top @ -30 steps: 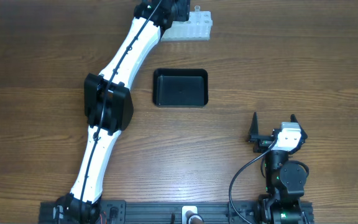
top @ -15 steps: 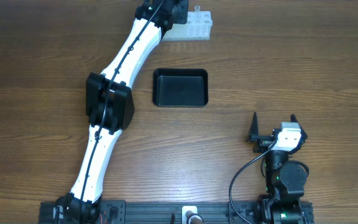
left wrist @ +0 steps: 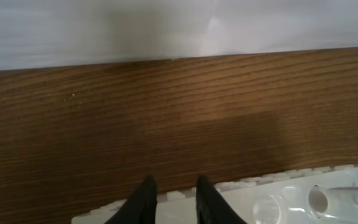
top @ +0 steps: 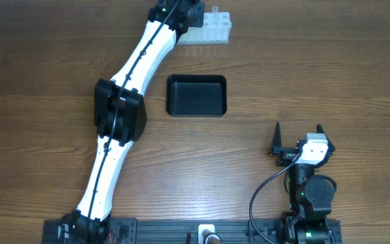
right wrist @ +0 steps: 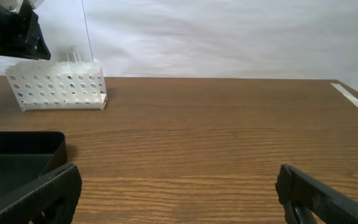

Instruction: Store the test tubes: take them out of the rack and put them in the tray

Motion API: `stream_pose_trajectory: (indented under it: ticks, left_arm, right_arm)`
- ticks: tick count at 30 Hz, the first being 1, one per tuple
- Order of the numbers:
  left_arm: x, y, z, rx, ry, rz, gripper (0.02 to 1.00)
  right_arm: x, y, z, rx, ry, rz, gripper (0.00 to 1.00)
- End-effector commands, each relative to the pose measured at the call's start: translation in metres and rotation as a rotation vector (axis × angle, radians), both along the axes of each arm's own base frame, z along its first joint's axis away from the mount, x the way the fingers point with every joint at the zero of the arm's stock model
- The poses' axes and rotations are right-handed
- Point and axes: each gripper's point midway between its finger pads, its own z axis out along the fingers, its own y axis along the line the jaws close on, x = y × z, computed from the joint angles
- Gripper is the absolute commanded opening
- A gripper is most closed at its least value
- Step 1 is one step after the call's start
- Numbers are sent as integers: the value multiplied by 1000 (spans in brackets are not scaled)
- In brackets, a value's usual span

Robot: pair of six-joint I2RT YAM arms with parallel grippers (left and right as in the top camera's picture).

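The white test tube rack [top: 208, 30] sits at the far edge of the table [top: 330, 68]. From above I can make out one clear test tube [top: 217, 9] poking up at its back corner. The black tray [top: 196, 95] is near the rack, not touching it.

From above, my own arm covers my left gripper [left wrist: 173, 200]. The left wrist view is the useful one here, showing the jaws only a little apart, pinching nothing, right at the rack's edge, with the clear tube off to one side.

The right wrist view gives me the rack side-on with its rows of holes, the tube standing up out of it and a corner of the tray. My right gripper [right wrist: 179, 205] is low over the table near its base, jaws spread wide, well apart from the tray.
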Motion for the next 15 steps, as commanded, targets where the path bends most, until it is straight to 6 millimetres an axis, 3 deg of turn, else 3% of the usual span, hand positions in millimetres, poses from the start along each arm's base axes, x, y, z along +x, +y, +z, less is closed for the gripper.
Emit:
stream_pose_trajectory:
  ticks: [1, 15]
  left_arm:
    - [1, -1, -5, 1, 5, -8, 187]
    - [2, -1, -1, -4, -2, -5, 123]
  right_arm:
    - [0, 0, -1, 3, -1, 2, 993]
    - [0, 0, -1, 3, -1, 2, 991]
